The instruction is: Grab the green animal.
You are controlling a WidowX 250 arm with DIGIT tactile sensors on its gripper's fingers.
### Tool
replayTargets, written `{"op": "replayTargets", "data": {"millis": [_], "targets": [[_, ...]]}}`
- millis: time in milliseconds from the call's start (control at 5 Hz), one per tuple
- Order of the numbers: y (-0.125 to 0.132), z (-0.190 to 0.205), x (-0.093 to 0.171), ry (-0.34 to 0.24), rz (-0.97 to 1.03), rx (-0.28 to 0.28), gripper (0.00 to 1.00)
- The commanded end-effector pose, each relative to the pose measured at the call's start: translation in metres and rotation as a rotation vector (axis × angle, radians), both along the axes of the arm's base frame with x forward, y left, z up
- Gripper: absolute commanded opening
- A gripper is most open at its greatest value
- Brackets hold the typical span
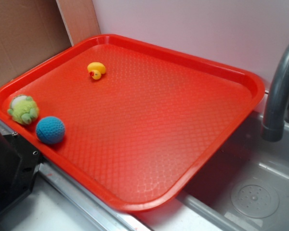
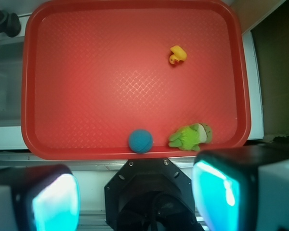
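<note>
Three toys sit on your red tray [image 1: 183, 144]: one green animal [image 2: 190, 136], one blue ball [image 2: 140, 140], one yellow duck [image 2: 177, 54]. Your gripper [image 2: 135, 195] hangs spread apart above the tray's near edge, the animal just beyond its right finger [image 2: 221, 190], touching nothing.

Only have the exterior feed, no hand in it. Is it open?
Observer: Open. In the wrist view the hand has its fingers set wide apart, nothing between them.
Operator: Over the tray?
Observer: Looks high and back. The wrist view takes in the whole tray, with its near rim just beyond the fingers.
Operator: Lined up on the green toy?
Observer: No. The green toy sits toward the finger on the picture's right, and the blue ball is nearer the centre line.
</note>
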State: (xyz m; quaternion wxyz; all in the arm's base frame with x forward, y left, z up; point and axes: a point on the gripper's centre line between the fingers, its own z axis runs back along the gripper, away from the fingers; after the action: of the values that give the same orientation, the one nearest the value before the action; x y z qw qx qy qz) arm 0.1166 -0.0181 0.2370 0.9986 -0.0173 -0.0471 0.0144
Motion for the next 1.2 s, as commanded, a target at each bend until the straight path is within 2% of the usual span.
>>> {"op": "replayTargets", "data": {"millis": [0, 200, 400, 600, 800, 1000], "targets": [[0.000, 0.000, 0.000, 0.000, 0.000, 0.000, 1.00], [0.050, -0.050, 0.015, 0.154, 0.246, 0.030, 1.00], [0.086, -0.096, 0.020, 0.085, 0.430, 0.069, 1.00], [0.094, -0.128, 0.019, 0.022, 0.633, 0.045, 1.00], [0.103, -0.147, 0.012, -0.003, 0.806, 0.104, 1.00], [0.110, -0.160, 0.006, -0.027, 0.851, 0.108, 1.00]]}}
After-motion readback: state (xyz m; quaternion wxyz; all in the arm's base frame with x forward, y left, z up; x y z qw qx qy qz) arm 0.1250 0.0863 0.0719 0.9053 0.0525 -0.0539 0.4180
